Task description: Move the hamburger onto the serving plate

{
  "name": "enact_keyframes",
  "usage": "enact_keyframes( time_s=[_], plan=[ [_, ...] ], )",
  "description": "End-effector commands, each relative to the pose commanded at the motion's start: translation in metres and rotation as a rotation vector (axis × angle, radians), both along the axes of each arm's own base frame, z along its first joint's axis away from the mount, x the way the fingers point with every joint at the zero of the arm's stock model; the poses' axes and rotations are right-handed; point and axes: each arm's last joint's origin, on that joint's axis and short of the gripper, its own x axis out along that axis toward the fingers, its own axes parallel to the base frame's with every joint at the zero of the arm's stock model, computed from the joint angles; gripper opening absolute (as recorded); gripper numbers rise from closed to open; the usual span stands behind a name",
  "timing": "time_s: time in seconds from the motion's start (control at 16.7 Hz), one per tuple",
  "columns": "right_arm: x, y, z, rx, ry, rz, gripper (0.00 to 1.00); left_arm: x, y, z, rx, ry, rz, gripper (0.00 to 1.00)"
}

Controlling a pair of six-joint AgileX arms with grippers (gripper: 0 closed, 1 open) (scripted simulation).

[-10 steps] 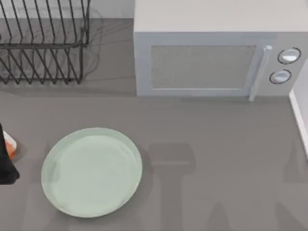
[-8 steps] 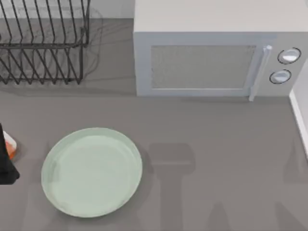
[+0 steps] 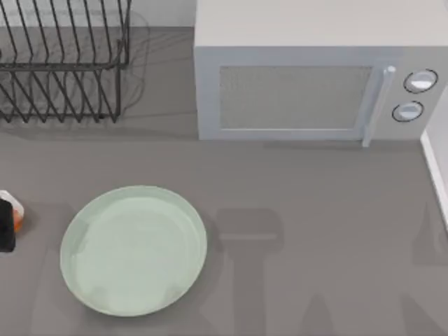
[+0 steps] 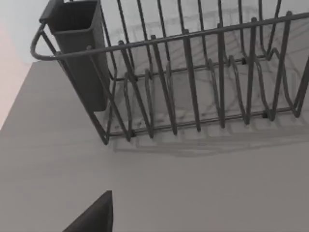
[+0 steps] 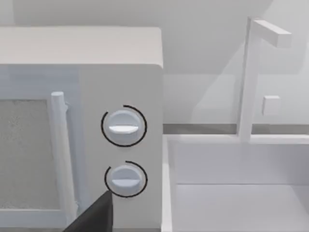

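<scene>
Item: hamburger (image 3: 15,213), touching our left gripper (image 3: 5,224) (grip state untellable), left of serving plate (image 3: 133,250).

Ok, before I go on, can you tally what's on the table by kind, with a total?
Hamburger: 1, at the table's left edge, beside the left gripper
Serving plate: 1, nothing on it
Dish rack: 1, with a dark cutlery holder
Microwave: 1, door shut
Total: 4
</scene>
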Motion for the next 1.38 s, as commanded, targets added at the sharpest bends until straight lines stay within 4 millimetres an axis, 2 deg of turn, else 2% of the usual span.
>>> enact_keyframes(
  time_s=[0.18, 0.36, 0.6, 0.9, 1.14, 1.38],
  plan=[
    [0.000, 0.000, 0.000, 0.000, 0.000, 0.000, 1.00, 0.031, 0.004, 0.016, 0.102, 0.265, -0.037, 1.00],
    [0.000, 0.000, 0.000, 0.000, 0.000, 0.000, 1.00, 0.075, 0.010, 0.019, 0.188, 0.559, -0.107, 1.00],
    [0.000, 0.000, 0.000, 0.000, 0.000, 0.000, 1.00, 0.132, 0.021, 0.007, 0.264, 0.884, -0.233, 1.00],
    [0.000, 0.000, 0.000, 0.000, 0.000, 0.000, 1.00, 0.188, 0.034, -0.021, 0.304, 1.149, -0.387, 1.00],
    [0.000, 0.000, 0.000, 0.000, 0.000, 0.000, 1.00, 0.209, 0.040, -0.036, 0.312, 1.236, -0.455, 1.00],
    [0.000, 0.000, 0.000, 0.000, 0.000, 0.000, 1.00, 0.211, 0.040, -0.036, 0.313, 1.241, -0.460, 1.00]
  ],
)
